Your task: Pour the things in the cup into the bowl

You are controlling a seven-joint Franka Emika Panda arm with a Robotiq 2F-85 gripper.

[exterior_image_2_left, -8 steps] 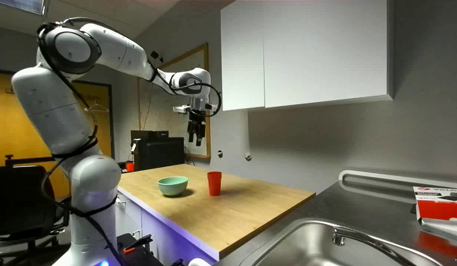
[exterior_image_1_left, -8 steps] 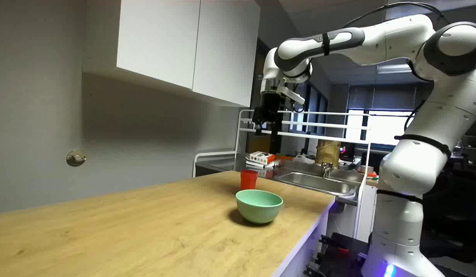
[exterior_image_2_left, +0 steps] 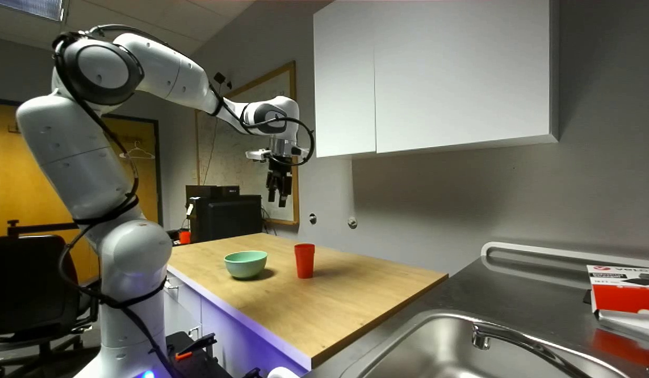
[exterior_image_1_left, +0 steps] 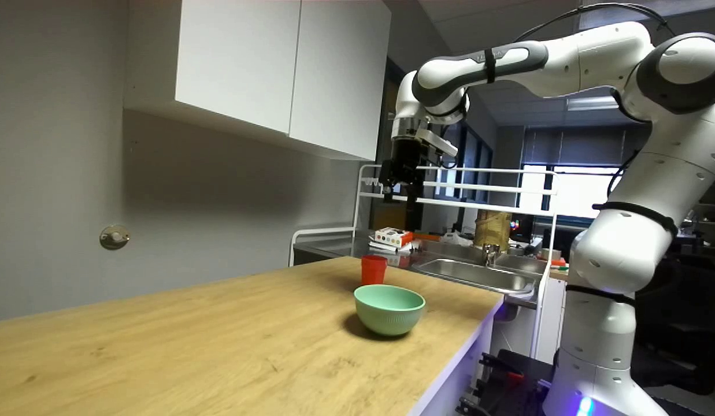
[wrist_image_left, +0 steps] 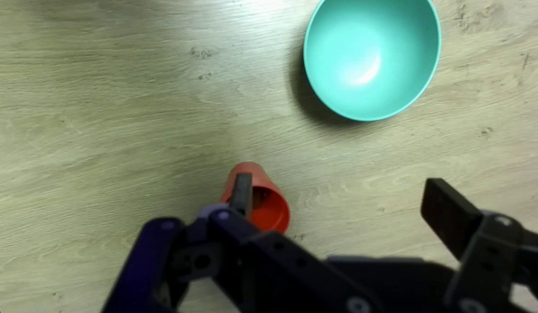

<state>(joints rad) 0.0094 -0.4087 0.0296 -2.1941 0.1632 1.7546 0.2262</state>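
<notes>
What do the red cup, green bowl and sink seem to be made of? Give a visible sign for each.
Red cup: probably plastic, fairly matte; uniformly colored inside and out.
Green bowl: smooth, slightly glossy inside, with a soft highlight; plastic or ceramic, hard to tell.
Sink: likely stainless steel, shiny gray with reflections.

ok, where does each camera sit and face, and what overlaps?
An exterior view: by the sink, looking along the counter; arm left, gripper near middle.
An exterior view: over the counter, looking toward sink and window; arm and gripper, right half.
Wrist view: above the gripper, looking down at bowl and cup; fingers at bottom.
Both exterior views share sink, arm and gripper; all three show cup and bowl.
</notes>
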